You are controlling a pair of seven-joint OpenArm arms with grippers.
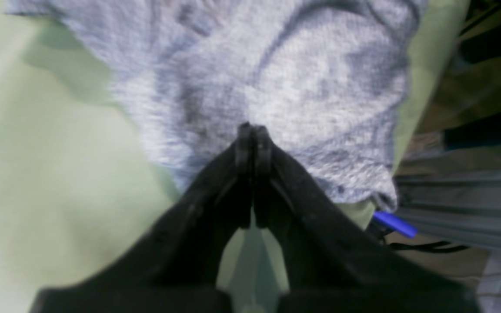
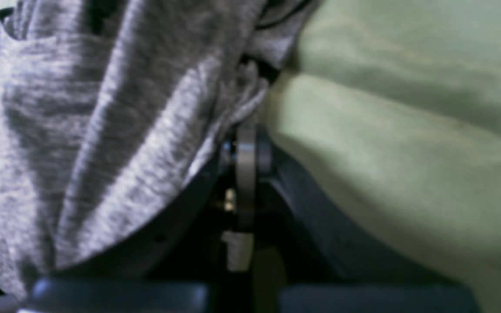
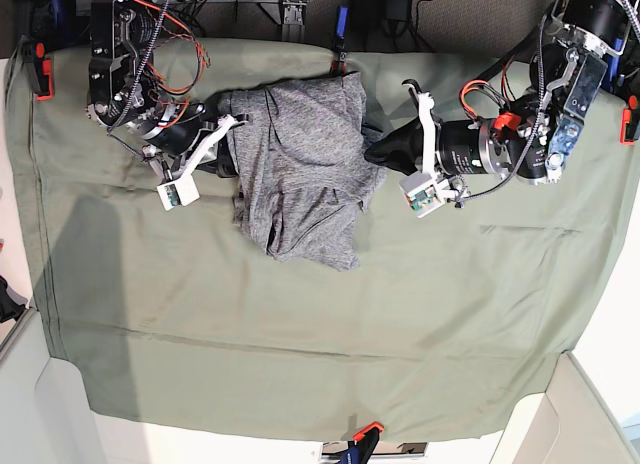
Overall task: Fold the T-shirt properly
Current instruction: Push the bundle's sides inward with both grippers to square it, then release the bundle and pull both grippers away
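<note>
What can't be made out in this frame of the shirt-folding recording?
- Sleeves and collar of the T-shirt: base view, lost in the bunched folds.
- Left tool tips: left wrist view, blurred; whether cloth is pinched is unclear.
- Right tool: right wrist view, draped fabric hides one side.
- Green sheet under the shirt: covered.

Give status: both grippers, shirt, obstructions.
Left gripper shut on heather-grey knit T-shirt. Right gripper shut on its opposite edge. Shirt held up above olive-green cloth sheet. Nothing in the way.
</note>
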